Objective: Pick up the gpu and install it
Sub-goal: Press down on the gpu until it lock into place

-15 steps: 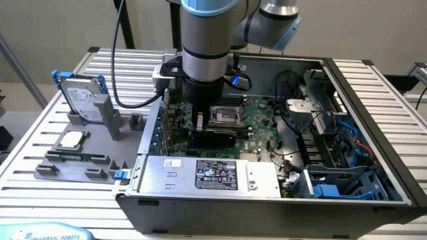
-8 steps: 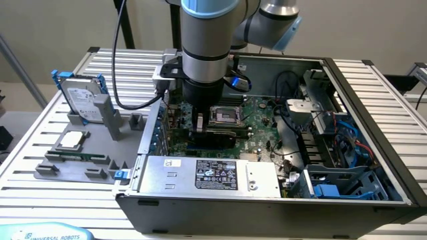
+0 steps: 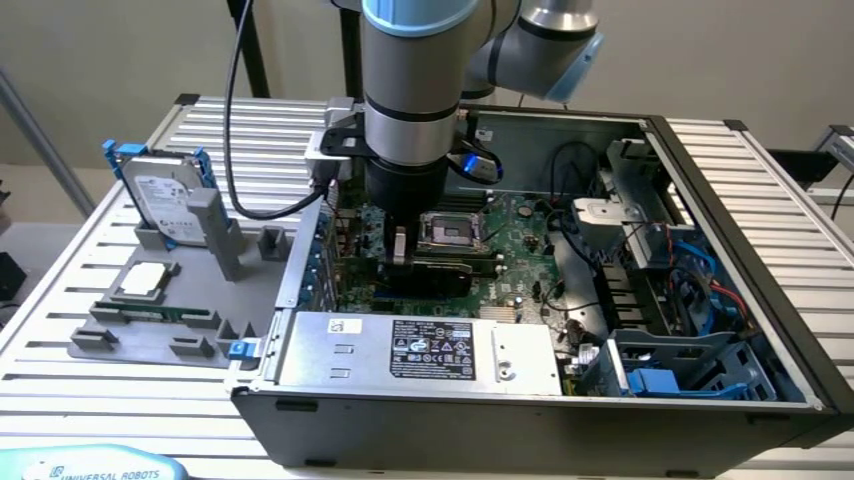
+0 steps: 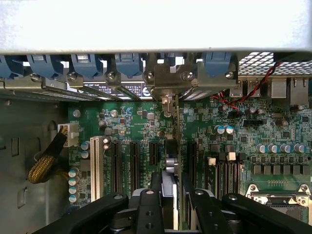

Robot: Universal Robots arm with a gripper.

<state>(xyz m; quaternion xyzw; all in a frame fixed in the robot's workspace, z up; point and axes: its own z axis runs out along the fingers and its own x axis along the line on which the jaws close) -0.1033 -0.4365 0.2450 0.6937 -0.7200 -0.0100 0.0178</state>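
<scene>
Exterior view: a ribbed metal table carries a large open dark-grey steel computer case, and a silver-and-blue robot arm reaches straight down into it over a green circuit motherboard. At about nine o'clock from the case stands a silver hard drive in a blue-handled frame on a grey plastic holder, with a small square silver chip lying flat below it. Inside the case, the black hand is clenched on the gpu, a thin card seen edge-on, its long axis running from the hand toward nine o'clock, where its silver metal bracket meets the case's rear wall among blue plastic latches. The card stands upright, apparently in line with the black expansion slots.
</scene>
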